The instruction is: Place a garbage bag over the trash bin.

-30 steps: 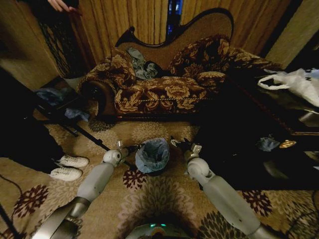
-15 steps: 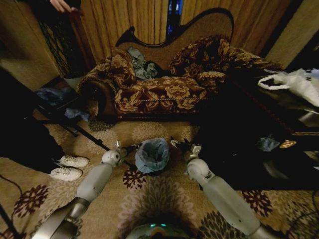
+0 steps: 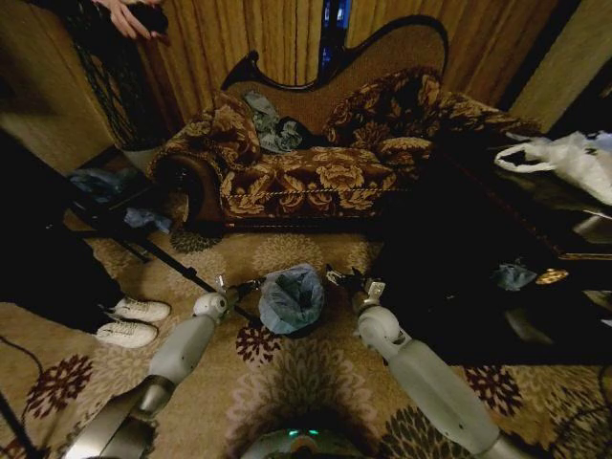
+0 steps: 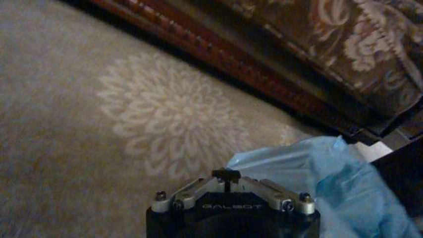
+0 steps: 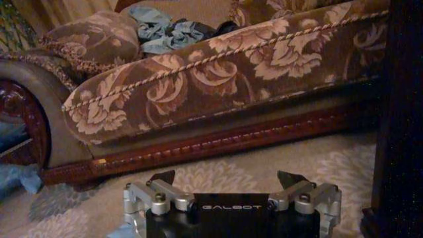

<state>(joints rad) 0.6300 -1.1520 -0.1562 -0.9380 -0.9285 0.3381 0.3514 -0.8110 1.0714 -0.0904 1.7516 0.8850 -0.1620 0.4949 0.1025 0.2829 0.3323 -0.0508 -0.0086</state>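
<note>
While the trash bin (image 3: 304, 330) stands upright on the floral carpet (image 3: 287, 382) with its long axis vertical and its mouth facing up, the single garbage bag (image 3: 292, 296) is draped over its top, light blue and wrinkled, bulging above the rim and hiding most of the black wall. One bin and one blue bag are at work here. The left tool (image 3: 247, 285) sits just beside the bag on its left side; in the left wrist view the left tool (image 4: 227, 174) has its fingers drawn together to a point at the edge of the blue film (image 4: 330, 178), clenched, though whether film is pinched between them cannot be told. The right tool (image 3: 337, 277) is just beside the bag on the opposite side; the right wrist view shows its two fingers (image 5: 162, 177) spread apart, released, with nothing between them. Both arms reach forward and low from the robot, elbows out, forearms angling inward so that the two tools flank the bin. Beyond the tools stands one patterned sofa (image 3: 316, 163); a pair of white sneakers (image 3: 129, 320) lies well to the left of the left tool.
</note>
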